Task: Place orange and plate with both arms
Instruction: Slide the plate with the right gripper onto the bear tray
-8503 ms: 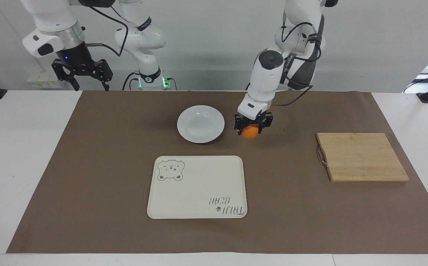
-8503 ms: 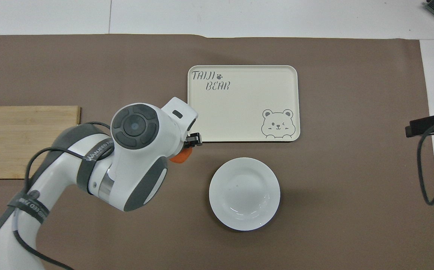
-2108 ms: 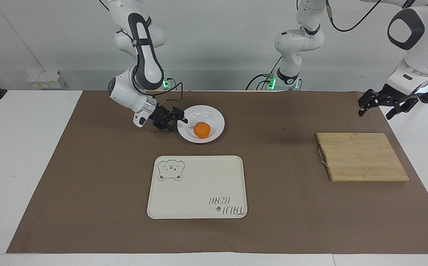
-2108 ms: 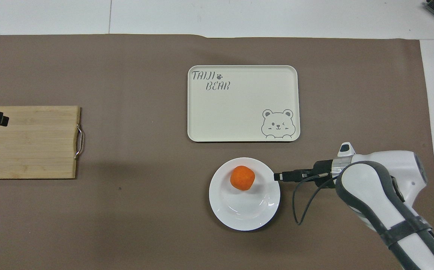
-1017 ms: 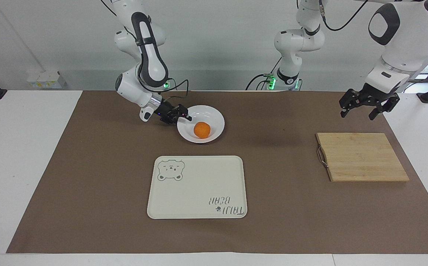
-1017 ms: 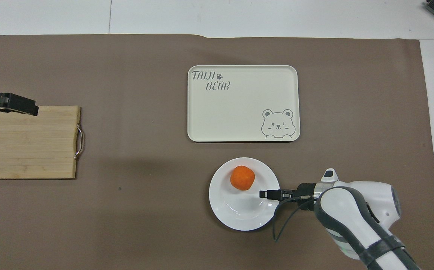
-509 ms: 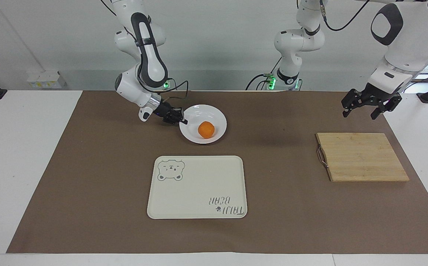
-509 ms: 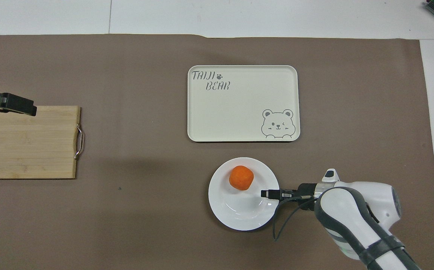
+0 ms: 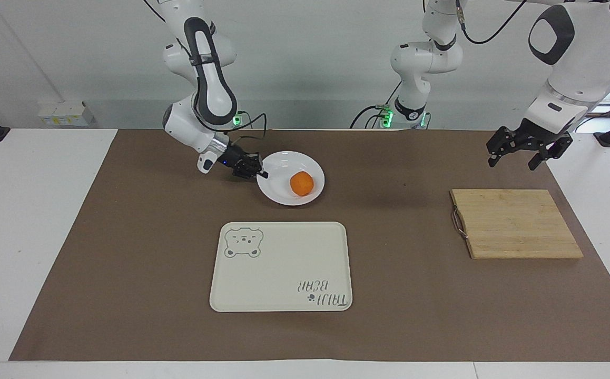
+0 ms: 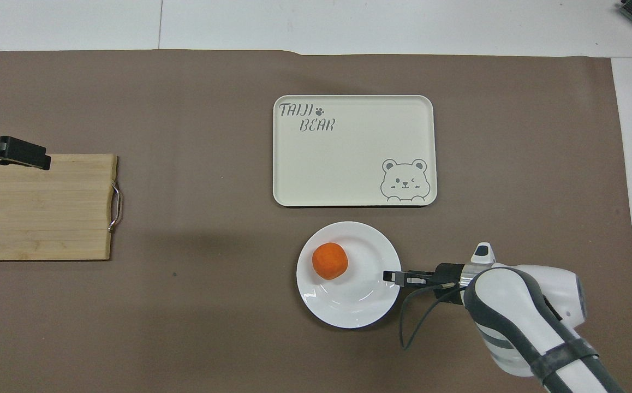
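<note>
right gripper (image 9: 259, 172) low and tilted, clamped on plate (image 9: 278, 193) rim, orange (image 9: 302, 183) aboard

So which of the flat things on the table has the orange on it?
The round white plate holds the orange. The cream bear tray and the wooden board have nothing on them.
</note>
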Robot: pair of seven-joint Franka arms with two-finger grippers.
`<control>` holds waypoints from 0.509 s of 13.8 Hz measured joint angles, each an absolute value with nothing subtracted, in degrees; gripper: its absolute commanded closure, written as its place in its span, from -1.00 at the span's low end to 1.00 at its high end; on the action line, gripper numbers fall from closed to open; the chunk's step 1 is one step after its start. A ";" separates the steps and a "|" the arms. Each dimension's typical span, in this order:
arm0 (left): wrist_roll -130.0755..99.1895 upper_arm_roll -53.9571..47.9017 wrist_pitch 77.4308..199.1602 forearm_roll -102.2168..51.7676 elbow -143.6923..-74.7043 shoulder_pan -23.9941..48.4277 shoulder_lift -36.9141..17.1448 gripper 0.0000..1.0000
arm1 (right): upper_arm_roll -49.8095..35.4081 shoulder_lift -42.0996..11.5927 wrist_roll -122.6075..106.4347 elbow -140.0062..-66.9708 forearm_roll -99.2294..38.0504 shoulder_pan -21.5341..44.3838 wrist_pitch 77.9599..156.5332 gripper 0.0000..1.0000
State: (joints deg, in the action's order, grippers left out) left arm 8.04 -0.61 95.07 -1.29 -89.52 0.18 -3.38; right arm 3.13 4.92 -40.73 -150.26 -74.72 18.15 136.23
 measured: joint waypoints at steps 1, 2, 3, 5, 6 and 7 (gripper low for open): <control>8.04 -0.61 95.07 -1.29 -89.52 0.18 -3.38 -1.00 | 3.07 4.57 -40.78 -149.70 -76.31 18.21 136.03 1.00; 8.04 -0.61 95.06 -1.29 -89.52 0.18 -3.38 -1.00 | 3.01 4.29 -40.78 -149.06 -77.56 18.25 135.42 1.00; 8.04 -0.61 95.06 -1.29 -89.52 0.18 -3.38 -1.00 | 3.02 4.04 -40.78 -148.34 -78.27 18.22 134.48 1.00; 8.04 -0.61 95.05 -1.29 -89.52 0.18 -3.38 -1.00 | 3.03 3.51 -40.78 -146.75 -79.95 18.17 133.24 1.00; 8.04 -0.61 95.05 -1.29 -89.52 0.18 -3.38 -1.00 | 3.04 3.15 -40.78 -145.86 -81.02 18.16 132.91 1.00; 8.04 -0.61 95.05 -1.29 -89.52 0.18 -3.38 -1.00 | 3.05 2.74 -40.78 -144.92 -82.29 18.16 132.83 1.00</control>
State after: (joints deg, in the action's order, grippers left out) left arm 8.04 -0.61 95.05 -1.29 -89.52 0.18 -3.38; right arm 3.05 2.74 -40.78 -144.92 -82.29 18.16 132.83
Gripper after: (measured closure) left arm 0.000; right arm 0.930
